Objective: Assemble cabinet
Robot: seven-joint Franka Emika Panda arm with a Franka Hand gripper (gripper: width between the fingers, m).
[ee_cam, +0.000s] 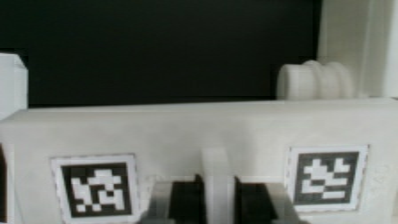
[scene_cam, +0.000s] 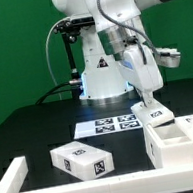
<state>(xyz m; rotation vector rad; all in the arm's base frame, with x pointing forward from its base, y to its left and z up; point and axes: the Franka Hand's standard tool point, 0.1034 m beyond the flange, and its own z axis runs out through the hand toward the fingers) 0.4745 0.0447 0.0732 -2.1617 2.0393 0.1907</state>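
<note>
Two loose pieces: the tagged panel [scene_cam: 154, 117] sits directly under the hand [scene_cam: 147, 101], at the cabinet body [scene_cam: 187, 139] corner toward the exterior view's left; the tagged block [scene_cam: 82, 159] lies well apart on the table [scene_cam: 29, 130]. Its jaws stand together — whether pinching the panel's edge, I cannot tell.

Your exterior view sits slightly above the worktop's [scene_cam: 28, 125] front edge, facing the robot base [scene_cam: 100, 79] from a middling distance. Your wrist view is pressed close against the tagged cabinet piece [ee_cam: 196, 125] — the same piece [scene_cam: 156, 116] shows right of centre in the exterior frame.
</note>
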